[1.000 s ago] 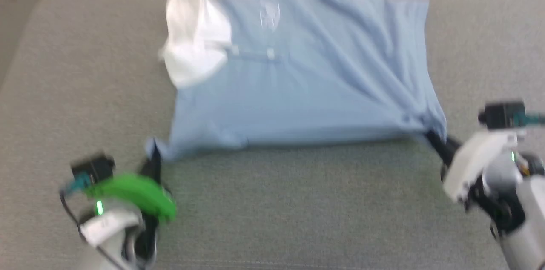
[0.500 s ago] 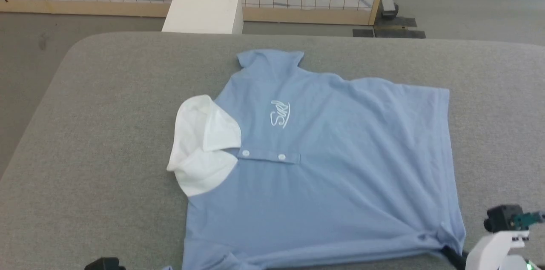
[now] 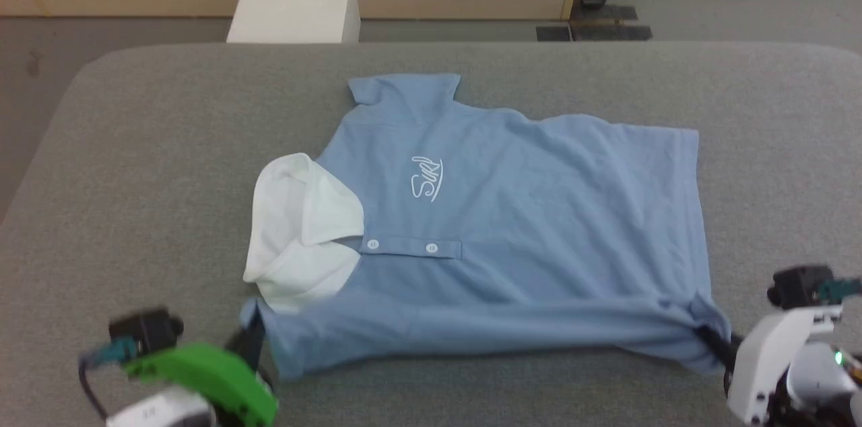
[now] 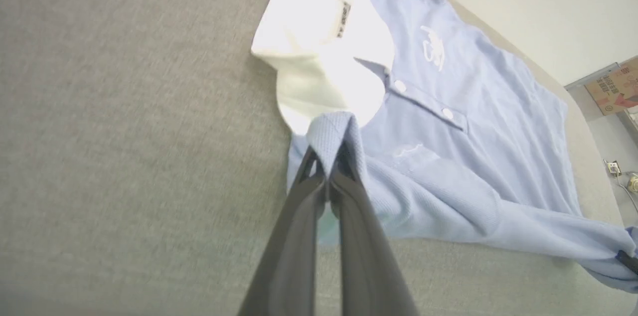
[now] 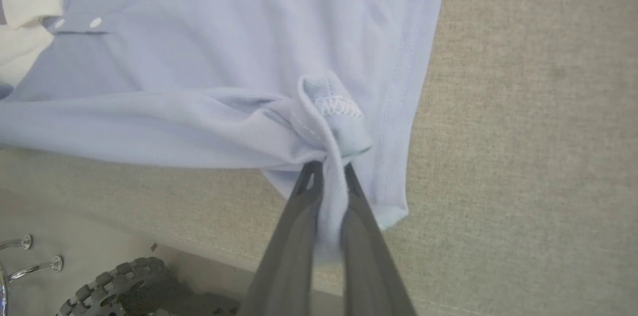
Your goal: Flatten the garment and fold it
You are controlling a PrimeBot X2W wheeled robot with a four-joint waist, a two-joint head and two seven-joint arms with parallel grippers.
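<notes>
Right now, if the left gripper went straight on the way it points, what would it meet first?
The left gripper pinches the light blue knit shirt; beyond that fold, probably its white collar.

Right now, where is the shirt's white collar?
In the head view the white collar lies at the left end of the light blue shirt, on the grey surface, just beyond the left gripper.

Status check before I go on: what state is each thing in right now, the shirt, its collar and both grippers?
garment: front up, mostly flat on the table, unfolded; near edge lifted and stretched between the grippers.
collar: spread open.
left gripper: shut on the garment beside the collar.
right gripper: shut on the garment's hem corner.
</notes>
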